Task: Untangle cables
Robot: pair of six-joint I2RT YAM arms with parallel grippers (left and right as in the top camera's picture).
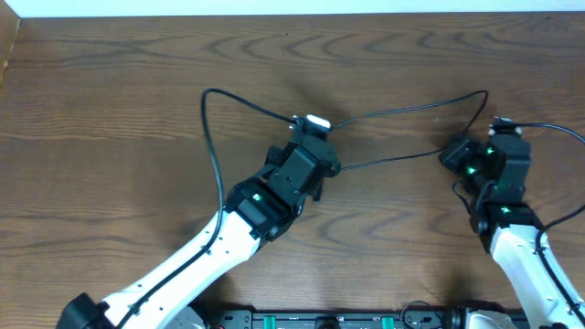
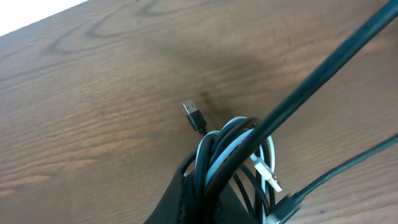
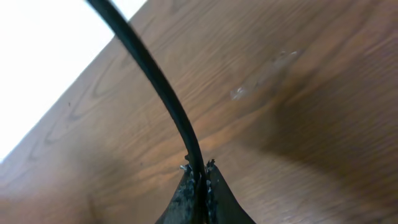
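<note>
Left gripper (image 1: 313,132): clamped on the bundle (image 2: 239,149) of looped cables, near the middle of the table (image 1: 110,82).
Right gripper (image 3: 200,171): fingers pressed together on 1 black cable (image 3: 158,87), pinched right at the tips; it stands well to the right of the left gripper.
Bundle: black loops with the white cable (image 2: 217,163) wound among them, bunched between the left fingers.
Plugs: 1 black plug (image 2: 194,115) sticks out of the bundle towards the wood; 1 white plug (image 2: 268,177) hangs at the bundle's right side.
Strands between grippers: 2 black runs span the gap in the overhead view, the upper strand (image 1: 411,110) arching towards the far edge, the lower strand (image 1: 384,162) nearly straight.
Left loop (image 1: 212,137): 1 black run, the camera's own lead, leaves the left wrist camera, curves out left and comes back towards the left arm.
</note>
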